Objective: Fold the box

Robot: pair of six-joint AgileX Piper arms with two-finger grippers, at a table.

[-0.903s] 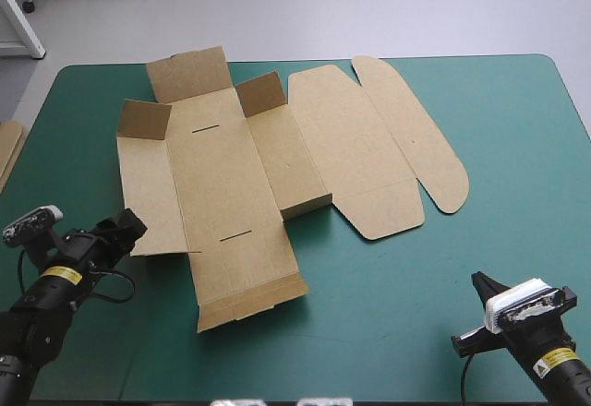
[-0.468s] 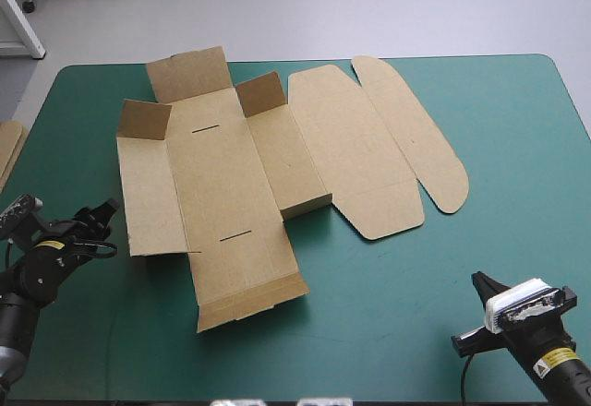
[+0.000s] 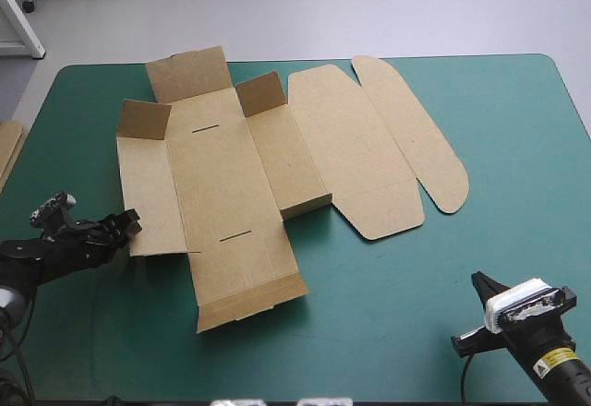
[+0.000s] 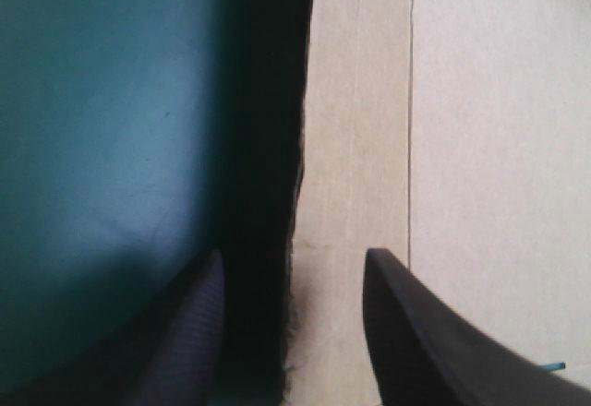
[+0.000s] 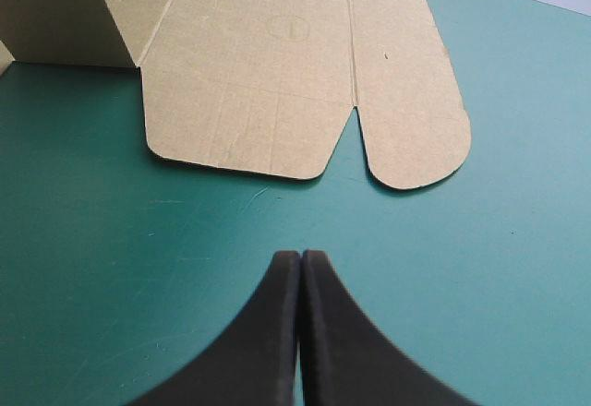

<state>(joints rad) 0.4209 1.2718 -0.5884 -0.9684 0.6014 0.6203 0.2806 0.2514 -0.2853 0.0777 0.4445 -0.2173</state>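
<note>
The brown box lies as an open sheet on the left-centre of the teal-green surface. It is mostly flat, w/ small flaps raised at its far left part. L gripper is at the box's left edge, near side. Its black fingers are spread, w/ the sheet's edge between them. R gripper is at the near right corner, fingers pressed together, well apart from the box. Another board piece shows at the surface's left edge.
</note>
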